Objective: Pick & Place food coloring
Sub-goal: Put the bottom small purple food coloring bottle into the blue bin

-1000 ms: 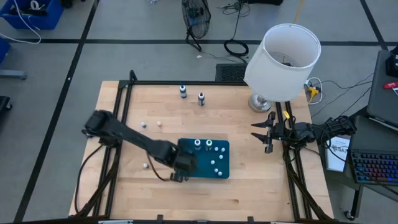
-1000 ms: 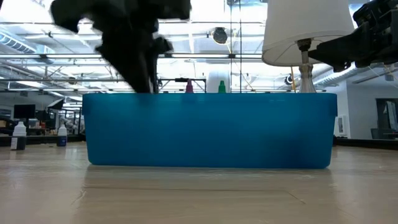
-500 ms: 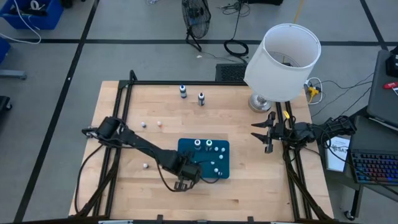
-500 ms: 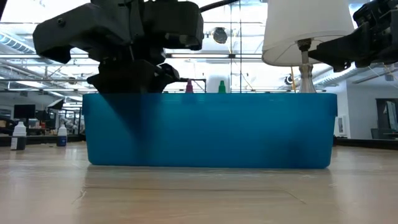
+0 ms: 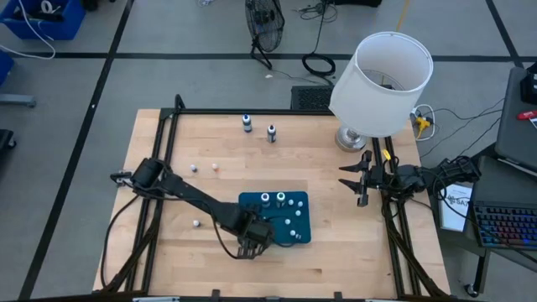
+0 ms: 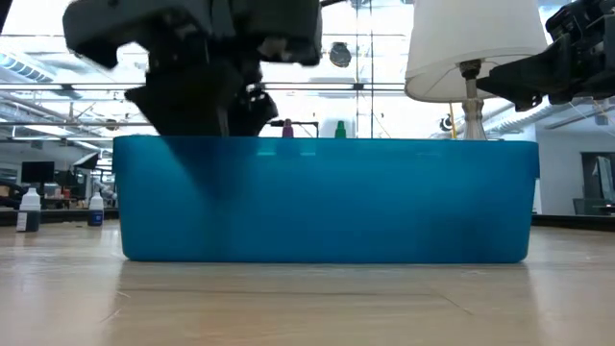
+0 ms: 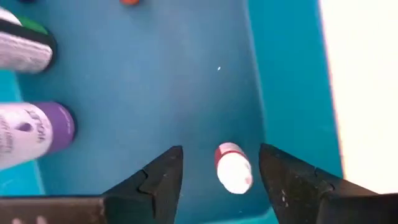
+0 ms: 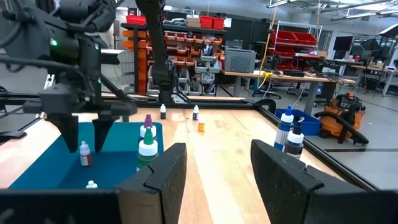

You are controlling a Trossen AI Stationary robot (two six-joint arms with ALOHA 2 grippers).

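Left claw (image 7: pixel 219 167) agape around small, seemingly red-banded bottle (image 7: pixel 232 168) inside blue tray (image 7: pixel 292 74).

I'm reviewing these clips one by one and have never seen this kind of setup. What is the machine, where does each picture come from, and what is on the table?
It is a robot with two dark arms at a wooden table, each ending in two fingers. One picture looks straight down, one looks level across the table top, and one camera sits on each wrist. The left gripper hangs over the near corner of a blue tray; its wrist view shows its fingers open on either side of a small red-labelled bottle, not touching it. Other small bottles stand in the tray, and two bottles stand apart at the far side. The right gripper waits open at the table's edge beside a lamp. Nothing is held.
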